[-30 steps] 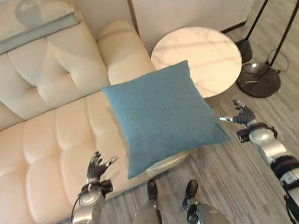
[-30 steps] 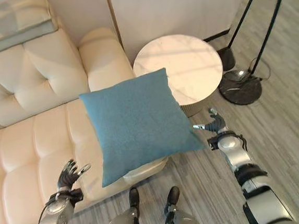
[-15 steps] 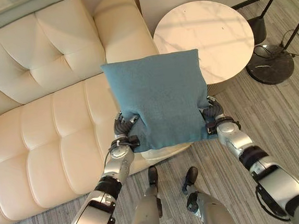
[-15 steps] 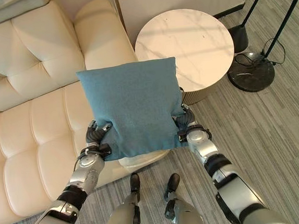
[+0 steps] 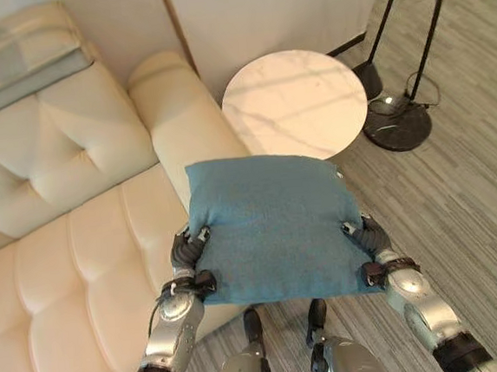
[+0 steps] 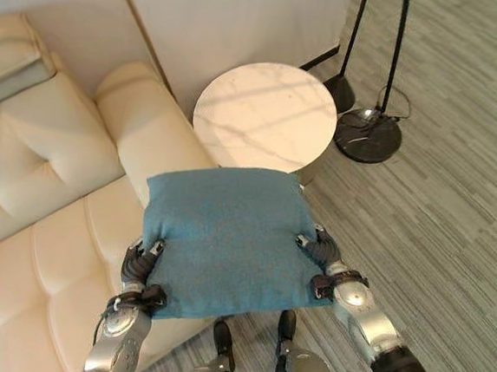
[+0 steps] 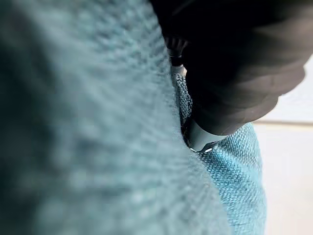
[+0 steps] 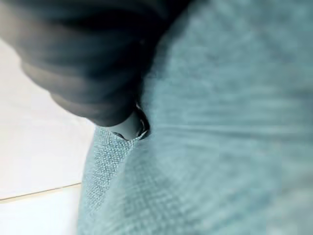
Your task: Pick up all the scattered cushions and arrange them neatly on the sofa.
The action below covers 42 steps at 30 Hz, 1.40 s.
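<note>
A teal cushion [image 5: 274, 227] is held up between my two hands, lying almost flat above the sofa's front edge and the floor. My left hand [image 5: 187, 263] grips its left side and my right hand [image 5: 372, 243] its right side, thumbs on top and fingers curled underneath. Close up in the left wrist view, the cushion's weave [image 7: 98, 127] presses against the left hand [image 7: 234, 68]. The right wrist view has the same fabric [image 8: 220, 127] against the right hand [image 8: 88, 58]. The cream tufted sofa [image 5: 79, 244] stretches to the left, its seat bare.
A round marble side table [image 5: 294, 104] stands by the sofa's arm [image 5: 177, 114]. Two floor lamp bases [image 5: 397, 122] with black poles stand to its right. A pale headrest sits on the sofa's back. Grey wood floor lies to the right.
A second ago the cushion was in the air between open hands. Both hands closed on its sides, and it has since tipped from upright to almost flat. The camera has shifted.
</note>
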{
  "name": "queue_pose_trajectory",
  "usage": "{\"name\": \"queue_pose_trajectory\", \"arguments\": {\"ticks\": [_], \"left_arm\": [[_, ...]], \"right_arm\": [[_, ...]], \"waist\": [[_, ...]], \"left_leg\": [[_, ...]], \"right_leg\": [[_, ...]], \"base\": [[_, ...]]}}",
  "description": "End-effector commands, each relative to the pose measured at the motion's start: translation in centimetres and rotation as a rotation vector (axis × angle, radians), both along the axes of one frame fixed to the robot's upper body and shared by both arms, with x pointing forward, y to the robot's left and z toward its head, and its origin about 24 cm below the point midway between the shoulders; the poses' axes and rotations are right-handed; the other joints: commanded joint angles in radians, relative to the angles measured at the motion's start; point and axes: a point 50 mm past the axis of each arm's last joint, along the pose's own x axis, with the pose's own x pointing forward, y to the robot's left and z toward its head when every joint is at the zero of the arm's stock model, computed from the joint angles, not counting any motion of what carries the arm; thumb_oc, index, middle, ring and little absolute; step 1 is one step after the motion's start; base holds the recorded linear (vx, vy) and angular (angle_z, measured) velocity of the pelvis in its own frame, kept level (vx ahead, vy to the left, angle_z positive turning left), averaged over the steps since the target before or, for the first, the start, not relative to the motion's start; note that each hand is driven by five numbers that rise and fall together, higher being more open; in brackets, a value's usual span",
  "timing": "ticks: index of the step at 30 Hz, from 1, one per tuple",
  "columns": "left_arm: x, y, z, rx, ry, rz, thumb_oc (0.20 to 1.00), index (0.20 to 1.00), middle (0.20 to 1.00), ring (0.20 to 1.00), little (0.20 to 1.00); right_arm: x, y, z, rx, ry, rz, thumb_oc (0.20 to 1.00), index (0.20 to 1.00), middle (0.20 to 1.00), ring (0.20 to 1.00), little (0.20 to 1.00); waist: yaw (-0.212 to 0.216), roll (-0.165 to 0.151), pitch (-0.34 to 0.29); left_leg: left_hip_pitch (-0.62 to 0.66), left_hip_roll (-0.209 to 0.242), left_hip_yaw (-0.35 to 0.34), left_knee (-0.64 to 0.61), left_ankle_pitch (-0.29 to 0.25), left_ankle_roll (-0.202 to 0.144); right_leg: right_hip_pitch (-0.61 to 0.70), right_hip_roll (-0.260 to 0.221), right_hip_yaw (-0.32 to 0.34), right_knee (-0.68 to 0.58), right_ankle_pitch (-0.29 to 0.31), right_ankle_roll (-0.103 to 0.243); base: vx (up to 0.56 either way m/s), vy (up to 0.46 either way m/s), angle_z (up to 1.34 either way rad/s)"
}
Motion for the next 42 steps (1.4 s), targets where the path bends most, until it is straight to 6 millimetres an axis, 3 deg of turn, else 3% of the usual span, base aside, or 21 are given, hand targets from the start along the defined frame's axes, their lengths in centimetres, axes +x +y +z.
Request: {"name": "queue_pose_trajectory", "arguments": {"ticks": [1, 5, 6, 11, 12, 15, 17, 18, 19, 20, 24, 25, 27, 28, 31, 33, 35, 36, 37, 38, 42], "left_arm": [[0.1, -0.8, 3.1, 0.081, -0.188, -0.122, 0.2, 0.2, 0.2, 0.2, 0.2], [-0.6, 0.1, 4.2, 0.157, -0.234, -0.11, 0.2, 0.2, 0.2, 0.2, 0.2], [-0.5, 0.1, 4.4, 0.161, -0.246, -0.115, 0.2, 0.2, 0.2, 0.2, 0.2], [-0.1, -0.6, 5.3, 0.176, -0.291, -0.174, 0.2, 0.2, 0.2, 0.2, 0.2], [0.0, -0.7, 5.4, 0.186, -0.297, -0.184, 0.2, 0.2, 0.2, 0.2, 0.2], [0.2, -0.7, 6.2, 0.194, -0.329, -0.178, 0.2, 0.2, 0.2, 0.2, 0.2], [0.4, -1.0, 6.5, 0.185, -0.344, -0.183, 0.2, 0.2, 0.2, 0.2, 0.2], [0.4, -1.3, 6.7, 0.161, -0.355, -0.191, 0.2, 0.2, 0.2, 0.2, 0.2], [0.7, -1.6, 6.8, 0.156, -0.361, -0.19, 0.2, 0.2, 0.2, 0.2, 0.2], [0.8, -1.9, 7.0, 0.143, -0.373, -0.203, 0.2, 0.2, 0.2, 0.2, 0.2], [0.9, -2.5, 7.5, 0.119, -0.406, -0.232, 0.2, 0.2, 0.2, 0.2, 0.2], [1.0, -2.9, 7.7, 0.108, -0.415, -0.237, 0.2, 0.2, 0.2, 0.2, 0.2], [1.2, -3.5, 7.5, 0.089, -0.411, -0.251, 0.2, 0.2, 0.2, 0.2, 0.2], [1.5, -4.9, 7.1, 0.045, -0.393, -0.291, 0.2, 0.2, 0.2, 0.2, 0.2], [1.5, -4.9, 6.3, 0.045, -0.349, -0.292, 0.2, 0.2, 0.2, 0.2, 0.2], [1.2, -4.6, 5.9, 0.061, -0.33, -0.295, 0.2, 0.2, 0.2, 0.2, 0.2], [0.7, -3.5, 5.5, 0.083, -0.307, -0.275, 0.2, 0.2, 0.2, 0.2, 0.2], [0.7, -3.4, 5.5, 0.084, -0.308, -0.275, 0.2, 0.2, 0.2, 0.2, 0.2], [0.6, -3.0, 5.5, 0.102, -0.306, -0.271, 0.2, 0.2, 0.2, 0.2, 0.2], [0.6, -3.0, 5.6, 0.103, -0.307, -0.271, 0.2, 0.2, 0.2, 0.2, 0.2], [0.4, -2.2, 5.8, 0.13, -0.314, -0.267, 0.2, 0.2, 0.2, 0.2, 0.2]], "right_arm": [[-0.6, 3.0, 4.0, 0.151, -0.245, 0.135, 0.2, 0.2, 0.2, 0.2, 0.2], [-0.6, 3.3, 7.0, 0.163, -0.398, 0.137, 0.2, 0.2, 0.2, 0.2, 0.2], [-0.6, 3.5, 7.6, 0.165, -0.432, 0.135, 0.2, 0.2, 0.2, 0.2, 0.2], [-1.0, 3.0, 8.8, 0.078, -0.51, 0.128, 0.2, 0.2, 0.2, 0.2, 0.2], [-0.9, 3.0, 8.7, 0.08, -0.506, 0.132, 0.2, 0.2, 0.2, 0.2, 0.2], [-0.6, 3.2, 9.2, 0.13, -0.526, 0.128, 0.2, 0.2, 0.2, 0.2, 0.2], [-0.4, 3.1, 9.8, 0.137, -0.554, 0.121, 0.2, 0.2, 0.2, 0.2, 0.2], [-0.3, 3.0, 10.0, 0.135, -0.562, 0.121, 0.2, 0.2, 0.2, 0.2, 0.2], [-0.2, 2.7, 10.3, 0.11, -0.58, 0.113, 0.2, 0.2, 0.2, 0.2, 0.2], [0.0, 2.4, 10.4, 0.085, -0.577, 0.099, 0.2, 0.2, 0.2, 0.2, 0.2], [-0.2, 2.6, 10.6, 0.084, -0.585, 0.118, 0.2, 0.2, 0.2, 0.2, 0.2], [-0.3, 2.5, 10.4, 0.073, -0.579, 0.125, 0.2, 0.2, 0.2, 0.2, 0.2], [-0.5, 2.4, 10.1, 0.06, -0.564, 0.126, 0.2, 0.2, 0.2, 0.2, 0.2], [-1.1, 1.1, 9.7, 0.046, -0.55, 0.07, 0.2, 0.2, 0.2, 0.2, 0.2], [-1.2, 1.2, 9.2, 0.062, -0.52, 0.064, 0.2, 0.2, 0.2, 0.2, 0.2], [-1.0, 1.5, 8.8, 0.06, -0.5, 0.072, 0.2, 0.2, 0.2, 0.2, 0.2], [-0.9, 2.2, 8.4, 0.091, -0.475, 0.105, 0.2, 0.2, 0.2, 0.2, 0.2], [-0.9, 2.2, 8.4, 0.092, -0.476, 0.106, 0.2, 0.2, 0.2, 0.2, 0.2], [-0.9, 2.5, 8.3, 0.1, -0.471, 0.117, 0.2, 0.2, 0.2, 0.2, 0.2], [-0.9, 2.5, 8.3, 0.1, -0.472, 0.117, 0.2, 0.2, 0.2, 0.2, 0.2], [-0.6, 3.0, 8.6, 0.127, -0.481, 0.145, 0.2, 0.2, 0.2, 0.2, 0.2]], "waist": [[-0.008, -0.042, -0.146], [-0.017, -0.034, -0.107], [-0.014, -0.03, -0.097], [0.005, -0.025, -0.103], [0.011, -0.028, -0.117], [0.043, -0.042, -0.134], [0.05, -0.034, -0.126], [0.052, -0.016, -0.124], [0.046, -0.01, -0.107], [0.039, -0.006, -0.099], [0.007, -0.038, -0.096], [-0.007, -0.051, -0.098], [-0.027, -0.058, -0.108], [-0.093, -0.045, -0.147], [-0.101, -0.043, -0.151], [-0.096, -0.05, -0.155], [-0.075, -0.062, -0.162], [-0.074, -0.065, -0.158], [-0.062, -0.07, -0.16], [-0.062, -0.073, -0.156], [-0.035, -0.086, -0.144]], "left_leg": [[0.025, -0.016, -0.011, -0.007, -0.076, -0.021], [0.034, -0.032, 0.012, -0.007, -0.078, 0.008], [0.029, -0.027, 0.013, -0.007, -0.07, 0.011], [-0.044, -0.038, -0.067, 0.024, -0.019, 0.027], [-0.069, -0.042, -0.088, 0.032, -0.005, 0.023], [-0.157, -0.056, -0.135, 0.031, 0.065, -0.006], [-0.222, -0.062, -0.146, 0.021, 0.117, -0.04], [-0.258, -0.061, -0.155, 0.011, 0.135, -0.065], [-0.284, -0.064, -0.144, 0.012, 0.133, -0.085], [-0.293, -0.063, -0.12, 0.022, 0.117, -0.083], [-0.245, -0.05, -0.081, 0.167, -0.001, -0.043], [-0.214, -0.039, -0.063, 0.202, -0.049, -0.039], [-0.155, -0.005, -0.014, 0.219, -0.092, -0.041], [-0.031, 0.08, 0.162, 0.127, -0.097, -0.073], [-0.028, 0.055, 0.127, 0.113, -0.1, -0.072], [-0.022, 0.04, 0.131, 0.098, -0.094, -0.053], [-0.002, 0.024, 0.122, 0.089, -0.128, -0.041], [-0.012, 0.024, 0.137, 0.093, -0.109, -0.033], [-0.005, 0.014, 0.121, 0.097, -0.139, -0.03], [-0.015, 0.015, 0.135, 0.101, -0.12, -0.023], [-0.045, -0.005, 0.114, 0.139, -0.145, -0.004]], "right_leg": [[0.023, -0.092, 0.089, 0.028, -0.075, 0.151], [-0.058, -0.116, 0.141, 0.162, -0.037, 0.193], [-0.063, -0.114, 0.154, 0.201, -0.062, 0.197], [-0.004, -0.039, 0.271, 0.484, -0.152, 0.163], [0.022, -0.008, 0.298, 0.481, -0.161, 0.156], [0.129, 0.055, 0.312, 0.268, -0.311, 0.079], [0.125, 0.088, 0.318, 0.183, -0.324, 0.049], [0.107, 0.103, 0.301, 0.15, -0.311, 0.04], [0.094, 0.099, 0.279, 0.139, -0.291, 0.039], [0.076, 0.088, 0.252, 0.129, -0.275, 0.043], [0.052, 0.01, 0.163, 0.07, -0.186, 0.073], [0.045, -0.011, 0.142, 0.062, -0.169, 0.076], [0.046, -0.033, 0.098, 0.039, -0.155, 0.079], [0.073, -0.056, -0.001, 0.009, -0.165, 0.103], [0.096, -0.065, -0.013, 0.013, -0.161, 0.098], [0.099, -0.074, -0.024, 0.009, -0.141, 0.102], [0.116, -0.085, 0.004, 0.017, -0.155, 0.122], [0.106, -0.088, -0.005, 0.019, -0.14, 0.115], [0.115, -0.093, 0.011, 0.026, -0.155, 0.128], [0.106, -0.096, 0.001, 0.028, -0.14, 0.121], [0.096, -0.12, 0.009, 0.048, -0.139, 0.136]], "base": [[-0.07, 0.188, -0.2], [-0.2, 0.166, -0.41], [-0.31, 0.08, -0.5], [-0.27, -0.035, 0.24], [-0.2, -0.146, 0.77], [-0.27, -0.151, 1.04], [-0.43, -0.175, 0.52], [-0.48, -0.114, 0.97], [-0.46, -0.028, 1.07], [-0.45, 0.012, 0.92], [-0.29, 0.029, 0.91], [-0.18, 0.03, 0.62], [-0.08, 0.071, 0.84], [0.04, 0.155, 1.08], [0.06, 0.156, 2.03], [0.0, 0.14, 0.0], [0.15, 0.2, -0.3], [0.2, 0.221, -0.08], [-0.03, 0.077, -0.03], [0.1, 0.172, -0.09], [0.04, 0.128, 0.04]]}}
